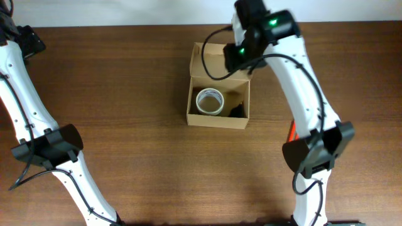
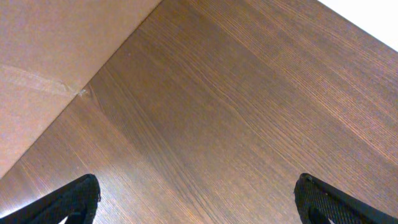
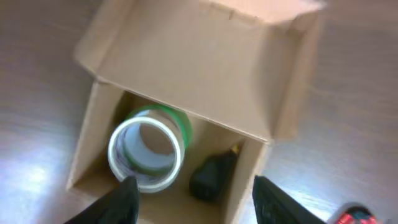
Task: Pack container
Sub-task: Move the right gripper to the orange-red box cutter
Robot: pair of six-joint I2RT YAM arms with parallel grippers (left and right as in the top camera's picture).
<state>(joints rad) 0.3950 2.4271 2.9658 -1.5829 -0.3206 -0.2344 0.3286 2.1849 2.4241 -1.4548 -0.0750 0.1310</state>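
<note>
The tan cardboard container [image 1: 218,119] sits open at the table's centre, its flap lid [image 1: 213,61] folded back. Inside lie a white and green tape roll [image 1: 210,102] and a small black object [image 1: 237,110]. In the right wrist view the container [image 3: 180,68] shows from above, with the tape roll [image 3: 148,154] and black object [image 3: 212,174] inside. My right gripper [image 3: 196,199] is open and empty, hovering above the container's back part. My left gripper [image 2: 198,199] is open and empty over bare wood at the far left corner [image 1: 25,41].
A cardboard surface [image 2: 43,68] fills the upper left of the left wrist view. A red object [image 1: 291,132] lies on the table to the right of the container, beside the right arm; its edge shows in the right wrist view [image 3: 360,215]. The table is dark wood.
</note>
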